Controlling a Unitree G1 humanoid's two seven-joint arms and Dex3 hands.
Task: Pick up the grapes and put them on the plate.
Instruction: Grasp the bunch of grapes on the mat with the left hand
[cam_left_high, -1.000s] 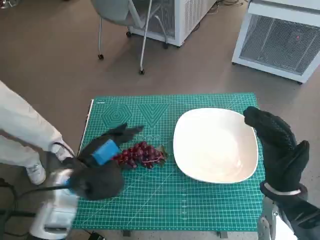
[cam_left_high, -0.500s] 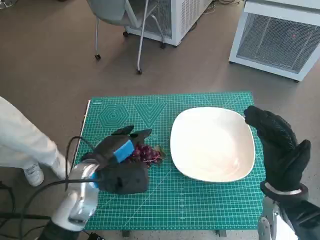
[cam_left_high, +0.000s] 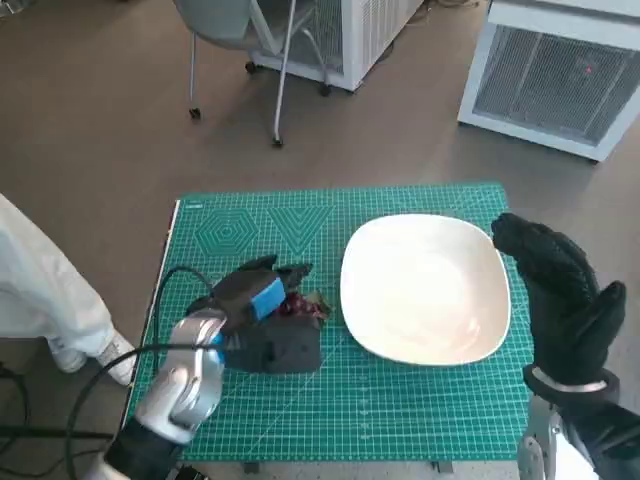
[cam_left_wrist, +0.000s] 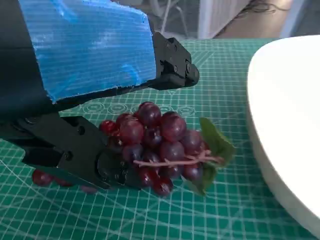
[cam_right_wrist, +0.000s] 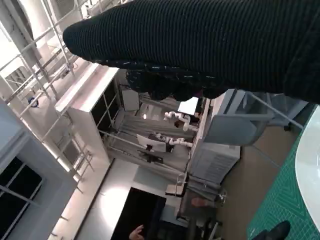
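A bunch of dark red grapes (cam_left_high: 303, 306) with a green leaf lies on the green cutting mat (cam_left_high: 400, 400), just left of the white plate (cam_left_high: 425, 290). My left hand (cam_left_high: 265, 325) hovers over the bunch and hides most of it in the head view. In the left wrist view the grapes (cam_left_wrist: 160, 145) rest on the mat between its spread black fingers (cam_left_wrist: 175, 65), one lying on either side; no firm grip shows. The plate (cam_left_wrist: 290, 115) is bare. My right hand (cam_left_high: 560, 295), gloved, stands raised off the plate's right edge, holding nothing; the glove (cam_right_wrist: 200, 45) fills the top of the right wrist view.
A person's leg in white trousers (cam_left_high: 40, 290) and a shoe (cam_left_high: 110, 355) stand by the table's left side. A wheeled chair (cam_left_high: 250, 30) and white cabinets (cam_left_high: 560, 70) stand on the floor beyond the table. A black cable (cam_left_high: 150, 350) loops off my left forearm.
My left hand has come down over the grapes, now covering most of the bunch. The right hand has stayed in place. The person's leg is still by the table's left side.
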